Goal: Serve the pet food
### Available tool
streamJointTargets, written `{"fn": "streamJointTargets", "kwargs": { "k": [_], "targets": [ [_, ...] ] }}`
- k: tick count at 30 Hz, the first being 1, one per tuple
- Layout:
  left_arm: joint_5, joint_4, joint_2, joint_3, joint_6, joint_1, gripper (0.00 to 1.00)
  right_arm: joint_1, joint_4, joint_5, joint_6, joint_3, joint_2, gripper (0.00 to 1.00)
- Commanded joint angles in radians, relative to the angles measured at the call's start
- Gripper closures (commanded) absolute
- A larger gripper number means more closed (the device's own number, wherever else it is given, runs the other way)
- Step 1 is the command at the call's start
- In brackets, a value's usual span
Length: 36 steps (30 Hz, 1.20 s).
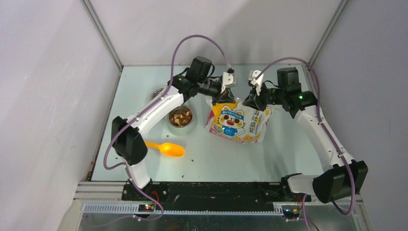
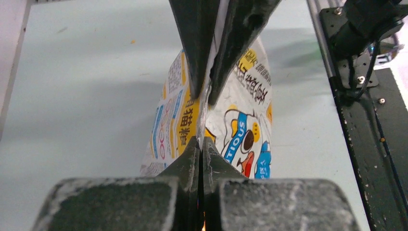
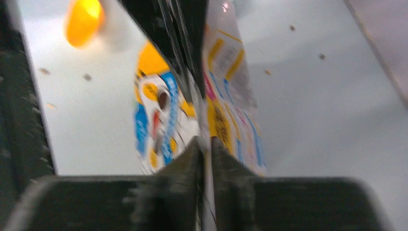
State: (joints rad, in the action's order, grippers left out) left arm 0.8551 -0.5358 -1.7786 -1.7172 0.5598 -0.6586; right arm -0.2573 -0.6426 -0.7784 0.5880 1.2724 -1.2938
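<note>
The white-yellow cat-printed bag sits at the table's middle, held by its top edge from both sides. My left gripper is shut on the bag's top edge near its middle. In the left wrist view the left gripper pinches the bag edge. My right gripper is shut on the top edge close beside the left gripper. In the blurred right wrist view the right gripper clamps the bag. Pet food fills a steel bowl left of the bag. The orange scoop lies empty near the front left.
A second steel bowl shows partly behind the left arm. A few loose kibble bits lie on the table. The black base rail runs along the near edge. Walls close in the table on the left, back and right.
</note>
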Motion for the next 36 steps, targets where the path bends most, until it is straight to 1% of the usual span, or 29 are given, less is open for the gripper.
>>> {"fn": "streamJointTargets", "kwargs": {
  "k": [1, 2, 4, 5, 7, 8, 9, 11, 12, 13, 15, 16, 17, 18, 19, 20, 23, 24, 25, 26, 27, 28, 29, 30, 31, 32, 33, 34, 36],
  "targets": [
    [-0.009, -0.067, 0.057, -0.001, 0.026, 0.039, 1.0, 0.091, -0.106, 0.059, 0.079, 0.061, 0.073, 0.72],
    [-0.012, -0.068, 0.059, 0.004, 0.028, 0.042, 1.0, 0.095, -0.12, 0.073, 0.095, 0.061, 0.078, 0.65],
    [-0.022, -0.064, 0.067, 0.016, 0.031, 0.049, 0.96, 0.112, -0.19, 0.087, 0.147, 0.061, 0.096, 0.63],
    [-0.026, -0.065, 0.073, 0.019, 0.034, 0.051, 0.91, 0.122, -0.208, 0.091, 0.182, 0.061, 0.099, 0.64],
    [-0.034, -0.078, 0.077, 0.021, 0.044, 0.06, 0.86, 0.145, -0.278, 0.087, 0.241, 0.071, 0.101, 0.83],
    [-0.037, -0.093, 0.077, 0.017, 0.053, 0.068, 0.85, 0.154, -0.323, 0.074, 0.258, 0.078, 0.096, 0.97],
    [-0.044, -0.105, 0.077, 0.015, 0.063, 0.073, 0.85, 0.173, -0.343, 0.065, 0.277, 0.091, 0.093, 1.0],
    [-0.063, -0.156, 0.079, 0.003, 0.109, 0.087, 0.85, 0.195, -0.374, 0.055, 0.284, 0.108, 0.087, 1.0],
    [-0.071, -0.191, 0.081, 0.002, 0.147, 0.098, 0.83, 0.199, -0.372, 0.064, 0.275, 0.11, 0.091, 0.95],
    [-0.086, -0.218, 0.086, 0.003, 0.162, 0.105, 0.83, 0.204, -0.367, 0.072, 0.268, 0.112, 0.094, 0.79],
    [-0.098, -0.247, 0.093, 0.004, 0.201, 0.129, 0.83, 0.206, -0.347, 0.118, 0.249, 0.112, 0.103, 0.67],
    [-0.101, -0.255, 0.097, 0.003, 0.207, 0.145, 0.88, 0.212, -0.346, 0.125, 0.256, 0.112, 0.111, 0.68],
    [-0.106, -0.273, 0.097, -0.001, 0.223, 0.152, 0.92, 0.215, -0.349, 0.131, 0.265, 0.111, 0.113, 0.72],
    [-0.109, -0.283, 0.1, -0.004, 0.23, 0.163, 0.98, 0.221, -0.362, 0.135, 0.284, 0.112, 0.116, 0.79],
    [-0.11, -0.297, 0.1, -0.01, 0.24, 0.17, 0.99, 0.226, -0.393, 0.131, 0.299, 0.114, 0.114, 0.96],
    [-0.114, -0.3, 0.1, -0.012, 0.243, 0.172, 1.0, 0.24, -0.413, 0.12, 0.334, 0.122, 0.111, 0.99],
    [-0.124, -0.284, 0.106, -0.003, 0.226, 0.175, 0.98, 0.248, -0.454, 0.099, 0.334, 0.142, 0.088, 1.0],
    [-0.145, -0.27, 0.111, 0.002, 0.213, 0.175, 0.88, 0.248, -0.449, 0.107, 0.31, 0.143, 0.086, 0.94],
    [-0.153, -0.245, 0.114, 0.01, 0.189, 0.177, 0.85, 0.248, -0.432, 0.125, 0.297, 0.143, 0.087, 0.82],
    [-0.159, -0.244, 0.114, 0.011, 0.189, 0.18, 0.94, 0.263, -0.426, 0.13, 0.287, 0.144, 0.088, 0.85],
    [-0.16, -0.245, 0.114, 0.007, 0.188, 0.187, 0.97, 0.273, -0.426, 0.127, 0.297, 0.145, 0.092, 0.96],
    [-0.164, -0.244, 0.114, -0.001, 0.182, 0.191, 0.99, 0.287, -0.426, 0.125, 0.295, 0.151, 0.093, 0.97],
    [-0.165, -0.246, 0.115, -0.006, 0.165, 0.2, 0.95, 0.298, -0.429, 0.123, 0.278, 0.156, 0.093, 0.91],
    [-0.169, -0.254, 0.118, -0.019, 0.152, 0.204, 0.88, 0.302, -0.434, 0.132, 0.265, 0.174, 0.092, 0.78],
    [-0.183, -0.258, 0.13, -0.023, 0.143, 0.212, 0.72, 0.311, -0.44, 0.145, 0.219, 0.186, 0.091, 0.71],
    [-0.193, -0.257, 0.141, -0.021, 0.122, 0.218, 0.65, 0.316, -0.44, 0.184, 0.187, 0.212, 0.089, 0.59],
    [-0.214, -0.25, 0.164, -0.013, 0.107, 0.235, 0.57, 0.334, -0.451, 0.199, 0.136, 0.241, 0.085, 0.55],
    [-0.229, -0.23, 0.179, 0.01, 0.075, 0.247, 0.55, 0.347, -0.461, 0.224, 0.119, 0.257, 0.081, 0.47],
    [-0.277, -0.196, 0.223, 0.054, -0.001, 0.315, 0.5, 0.4, -0.48, 0.24, 0.064, 0.286, 0.07, 0.37]
  ]
}}
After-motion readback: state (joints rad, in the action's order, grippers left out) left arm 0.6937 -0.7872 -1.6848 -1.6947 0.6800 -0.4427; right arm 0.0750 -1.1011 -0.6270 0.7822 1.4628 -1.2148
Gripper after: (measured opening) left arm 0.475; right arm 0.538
